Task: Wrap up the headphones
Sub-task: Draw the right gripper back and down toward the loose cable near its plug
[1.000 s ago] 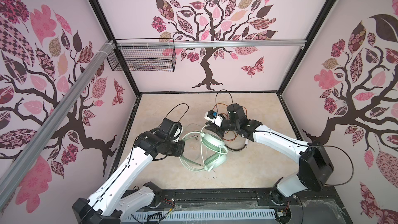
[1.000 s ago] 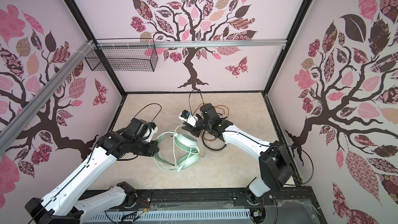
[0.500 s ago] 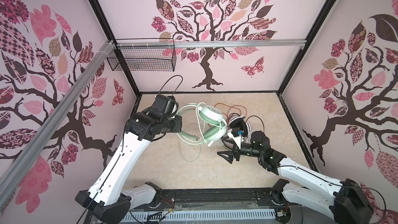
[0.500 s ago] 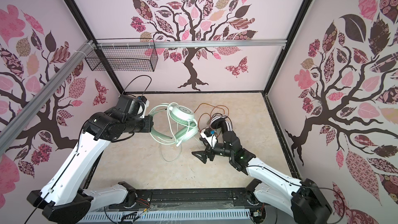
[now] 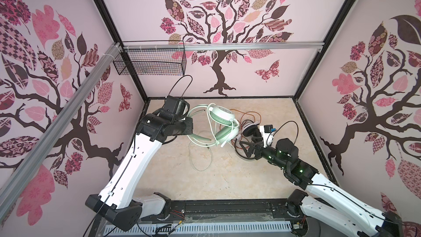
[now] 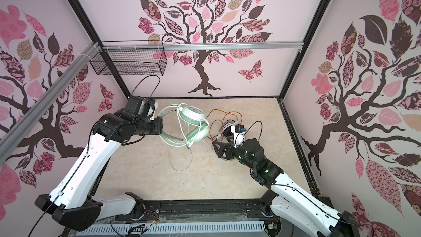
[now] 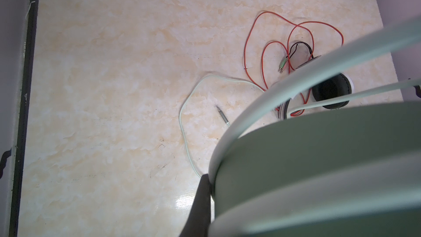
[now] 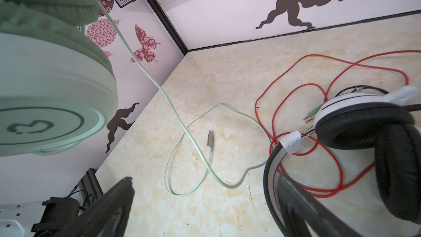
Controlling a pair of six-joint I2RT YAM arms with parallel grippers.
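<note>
**Mint pair held aloft, free jaws spread for its cord**

In both top views the left jaws clamp the band of the mint-green headphones (image 5: 222, 121), raised over the middle of the worktop (image 5: 227, 183). Their pale cord (image 5: 191, 156) trails down in a loop, and the right jaws stand wide just beside the white headphones (image 5: 249, 131), nearer the right edge. In the left wrist view the band fills the lower right of the frame, the plug (image 7: 222, 116) lies inside the loop, and the orange-red cord (image 7: 245, 53) is sprawled beyond. In the right wrist view the spread jaws face that plug (image 8: 210, 141). Best, I judge, to pinch the pale cord near the plug, clear of the red one, then wind it on while the left holds steady.
</note>
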